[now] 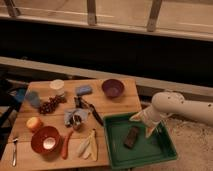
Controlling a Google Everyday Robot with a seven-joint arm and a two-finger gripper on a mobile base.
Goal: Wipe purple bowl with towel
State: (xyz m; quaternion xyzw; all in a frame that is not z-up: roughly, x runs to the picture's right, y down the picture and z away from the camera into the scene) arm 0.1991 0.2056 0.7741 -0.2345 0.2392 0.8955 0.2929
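The small, round, dark purple bowl [112,87] is sitting upright near the far right corner of the pale wooden surface [120,106], and nothing is touching it. The pale blue-grey cloth towel [69,116] is lying crumpled near the middle of the surface, well apart from the bowl. A small dark object that I cannot identify is resting on the towel. A neat blue block-shaped sponge [84,90] is lying just left of the bowl. A larger orange-red bowl with a pale centre [45,140] is standing at the near left. Just beside the surface on its right, a green plastic tray [160,147] is holding a dark brown oblong block [132,136]. The robot's white arm [182,107] is reaching in from the right. Its gripper [142,125] is hovering over the far part of the tray, away from both bowl and towel. Its jaws are standing wide apart, one pointing left and one downward, and nothing is sitting between them.
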